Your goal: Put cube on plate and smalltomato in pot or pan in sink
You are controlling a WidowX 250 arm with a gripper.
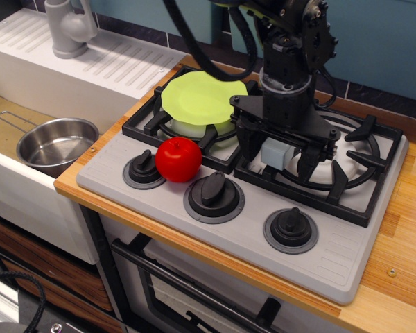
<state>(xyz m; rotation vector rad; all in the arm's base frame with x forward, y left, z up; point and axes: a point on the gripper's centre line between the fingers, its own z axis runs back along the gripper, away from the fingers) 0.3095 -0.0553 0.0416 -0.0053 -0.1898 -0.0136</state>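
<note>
The pale grey-blue cube [276,152] sits on the right burner grate. My gripper [277,161] is lowered over it, open, with one finger [247,149] to the cube's left and the other to its right, both apart from it. The lime-green plate [200,97] lies on the back-left burner. The red smalltomato [179,159] rests on the stove's front panel between two knobs. The steel pot [55,143] with a wire handle stands in the sink [17,182] at the left.
The grey faucet [67,28] stands on the ribbed white drainboard [118,66] behind the sink. Three stove knobs [213,191] line the front panel. A black grate [360,201] rings the right burner. The wooden counter [402,277] runs along the right.
</note>
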